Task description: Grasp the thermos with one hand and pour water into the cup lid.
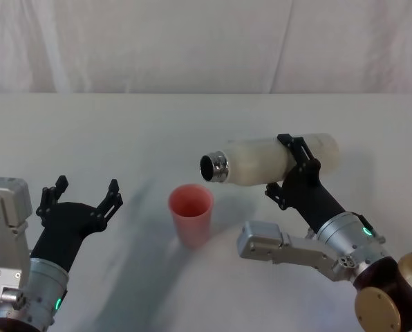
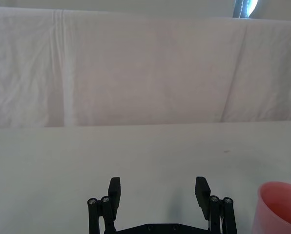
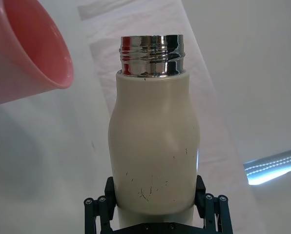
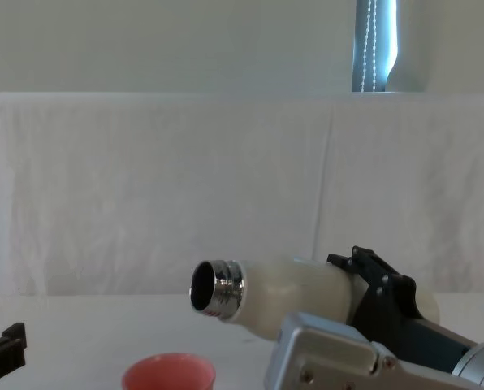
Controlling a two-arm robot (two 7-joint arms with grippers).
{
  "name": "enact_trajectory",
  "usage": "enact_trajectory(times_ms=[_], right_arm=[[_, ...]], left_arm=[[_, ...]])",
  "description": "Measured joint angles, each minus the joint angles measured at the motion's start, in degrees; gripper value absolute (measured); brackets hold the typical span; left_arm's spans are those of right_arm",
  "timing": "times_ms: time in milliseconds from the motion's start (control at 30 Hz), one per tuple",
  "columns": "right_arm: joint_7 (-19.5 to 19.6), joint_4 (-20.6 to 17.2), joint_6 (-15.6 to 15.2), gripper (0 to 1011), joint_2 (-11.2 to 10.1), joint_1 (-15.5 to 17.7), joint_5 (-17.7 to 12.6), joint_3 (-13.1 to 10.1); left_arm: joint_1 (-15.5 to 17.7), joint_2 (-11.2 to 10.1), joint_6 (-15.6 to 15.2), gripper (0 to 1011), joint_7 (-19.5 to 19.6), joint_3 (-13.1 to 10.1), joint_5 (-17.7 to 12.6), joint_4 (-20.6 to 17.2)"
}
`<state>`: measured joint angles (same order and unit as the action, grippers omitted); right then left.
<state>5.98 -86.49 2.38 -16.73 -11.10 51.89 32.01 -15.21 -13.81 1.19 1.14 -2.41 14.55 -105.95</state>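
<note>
Already tipped near level above the pink cup lid [image 1: 191,211] on the bench [image 1: 123,138], the smooth, rigid thermos [image 1: 275,160] sits mid-body in the right gripper [image 1: 297,166]'s closed jaws, likely slippery, while the left gripper [image 1: 81,196] idles wide apart.

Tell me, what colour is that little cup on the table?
The cup lid is salmon pink, plain, with no pattern. The head view shows it best.

thermos [image 3: 155,156] body is matte cream with little scuffs, neck [image 3: 152,55] is shiny threaded steel. cup lid [image 1: 191,214] looks like smooth pink plastic, i think. backdrop [image 2: 135,68] is wrinkly white cloth.
</note>
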Motion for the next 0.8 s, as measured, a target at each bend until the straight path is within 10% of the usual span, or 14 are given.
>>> enact_trajectory(times_ms=[800], right_arm=[[-1.29,-0.08,-0.84,950,-1.94,-1.84,2.42,2.19]], left_arm=[[0.00,0.00,0.00,1001,0.00,0.00,0.00,0.00]])
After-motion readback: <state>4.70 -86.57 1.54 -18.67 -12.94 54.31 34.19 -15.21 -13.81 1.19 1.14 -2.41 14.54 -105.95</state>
